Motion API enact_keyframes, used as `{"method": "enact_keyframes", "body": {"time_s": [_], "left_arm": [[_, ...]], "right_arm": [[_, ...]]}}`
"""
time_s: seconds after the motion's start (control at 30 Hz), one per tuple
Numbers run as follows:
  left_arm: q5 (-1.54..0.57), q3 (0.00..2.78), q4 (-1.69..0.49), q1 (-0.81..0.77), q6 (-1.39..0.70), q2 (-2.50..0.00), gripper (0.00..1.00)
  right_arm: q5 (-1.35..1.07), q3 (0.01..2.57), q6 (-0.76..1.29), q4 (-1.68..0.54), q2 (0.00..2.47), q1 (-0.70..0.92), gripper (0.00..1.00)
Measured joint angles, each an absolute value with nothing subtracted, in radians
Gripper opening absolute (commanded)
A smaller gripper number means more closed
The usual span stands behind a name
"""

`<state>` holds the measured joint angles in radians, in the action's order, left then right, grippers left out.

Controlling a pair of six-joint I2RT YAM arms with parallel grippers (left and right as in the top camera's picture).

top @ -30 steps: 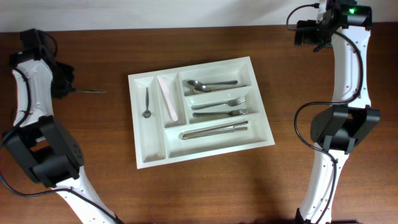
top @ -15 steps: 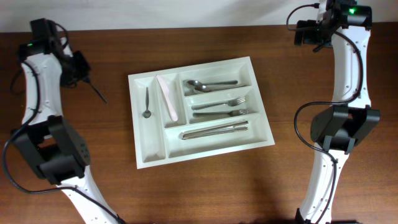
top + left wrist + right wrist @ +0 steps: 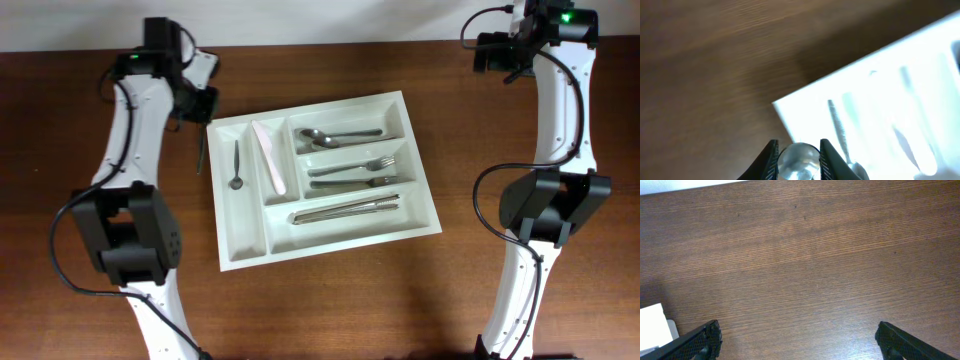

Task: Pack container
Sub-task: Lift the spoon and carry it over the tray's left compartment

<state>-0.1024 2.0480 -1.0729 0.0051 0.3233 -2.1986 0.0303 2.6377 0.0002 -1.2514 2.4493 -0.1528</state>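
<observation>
The container (image 3: 240, 228) is a white cutlery tray lying mid-table. My left gripper (image 3: 197, 108) hovers at its far left corner, shut on a metal spoon (image 3: 203, 150) whose handle hangs just outside the tray's left rim. In the left wrist view the spoon's shiny bowl (image 3: 798, 160) sits pinched between the two fingers of that left gripper (image 3: 798, 157), with the container (image 3: 880, 75) blurred ahead. My right gripper (image 3: 497, 52) stays at the table's far right corner. The right wrist view shows this right gripper (image 3: 800, 337) open above bare wood.
The tray holds a small spoon (image 3: 236, 165), a white utensil (image 3: 270, 158), spoons (image 3: 340, 135), forks (image 3: 355, 172) and knives (image 3: 345, 210). A white corner of the tray (image 3: 652, 325) shows in the right wrist view. Both arm bases stand at the table's near edge.
My left arm has swung from the table's far left side rightward to the tray's far left corner, carrying the spoon. The right arm has not moved.
</observation>
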Motion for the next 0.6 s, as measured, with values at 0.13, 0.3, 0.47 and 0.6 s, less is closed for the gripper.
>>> {"method": "enact_keyframes", "body": {"time_s": [0.13, 0.3, 0.47, 0.6], "left_arm": [[-0.102, 2.04, -1.071, -0.03, 0.423, -2.199, 0.02], [-0.102, 1.966, -1.042, -0.043, 0.39, -2.199, 0.02], [-0.102, 1.89, -1.042, -0.043, 0.18, -2.199, 0.02], [-0.102, 1.882, -1.062, -0.047, 0.039, -2.199, 0.02]], "right_arm": [[0.03, 2.638, 0.001, -1.251, 2.449, -0.153, 0.99], [0.03, 2.638, 0.001, -1.251, 2.449, -0.153, 0.99], [0.03, 2.638, 0.0, -1.251, 2.449, -0.153, 0.99], [0.03, 2.638, 0.001, -1.251, 2.449, -0.153, 0.99]]}}
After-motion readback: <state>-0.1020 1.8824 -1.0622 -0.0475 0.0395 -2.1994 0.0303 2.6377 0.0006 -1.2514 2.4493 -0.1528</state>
